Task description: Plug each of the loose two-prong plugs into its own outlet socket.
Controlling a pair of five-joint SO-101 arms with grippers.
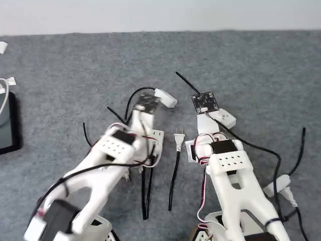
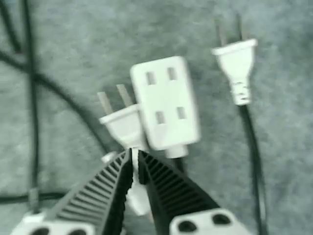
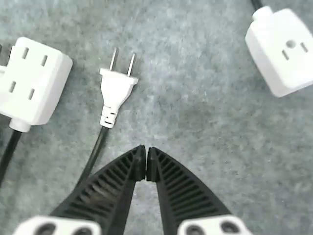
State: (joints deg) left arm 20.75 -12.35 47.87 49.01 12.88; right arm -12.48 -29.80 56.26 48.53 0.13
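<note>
My left gripper [image 2: 135,159] is shut on the neck of a white two-prong plug [image 2: 122,125]. The plug's prongs lie beside a white outlet block [image 2: 166,103], touching its side and not in its slots. A second loose plug [image 2: 236,61] on a black cord lies a little past that block; it is also plain in the right wrist view [image 3: 117,85] and the high view [image 1: 179,136]. My right gripper [image 3: 146,156] is shut on nothing and hangs over the carpet just to the right of this plug. Another white outlet block [image 3: 283,51] lies off to the far side.
Grey carpet covers the table. Several black cords [image 1: 173,181] run between the two arms. A white cord end [image 1: 165,98] lies farther back, another [image 1: 283,187] at the right near the right arm's base. A dark flat device [image 1: 7,125] sits at the left edge.
</note>
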